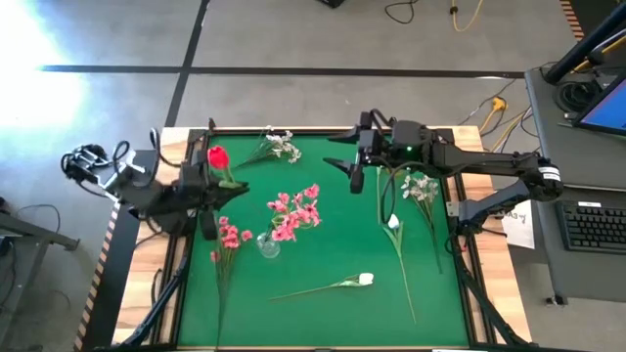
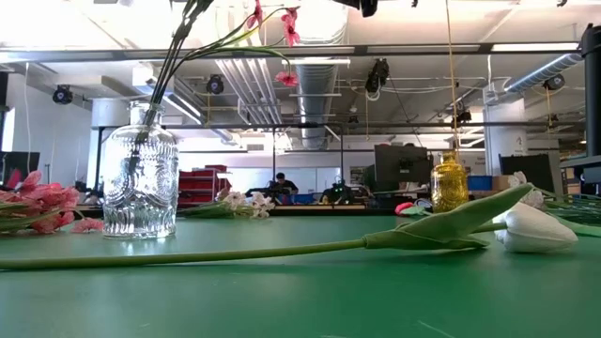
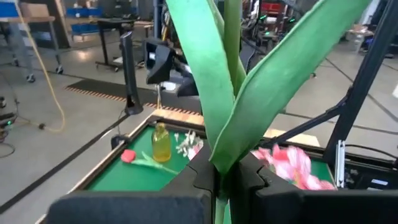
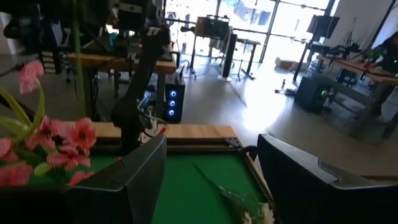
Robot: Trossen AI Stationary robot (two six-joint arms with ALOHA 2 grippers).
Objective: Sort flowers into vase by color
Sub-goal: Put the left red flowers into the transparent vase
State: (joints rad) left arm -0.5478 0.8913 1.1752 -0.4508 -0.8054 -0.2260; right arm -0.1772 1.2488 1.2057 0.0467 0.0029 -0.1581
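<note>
Left hand [image 1: 208,186] is clamped on the red tulip [image 1: 217,155] by the surface's left edge; right hand [image 1: 356,161], fingers apart and empty, hovers near the far edge. I'd keep the stem vertical over the clear vase [image 2: 449,184] before lowering.

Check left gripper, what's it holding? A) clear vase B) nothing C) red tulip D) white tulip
C: the left gripper is shut on the red tulip, its green stem and leaves rising between the fingers in the left wrist view; the white tulip lies on the table.
</note>
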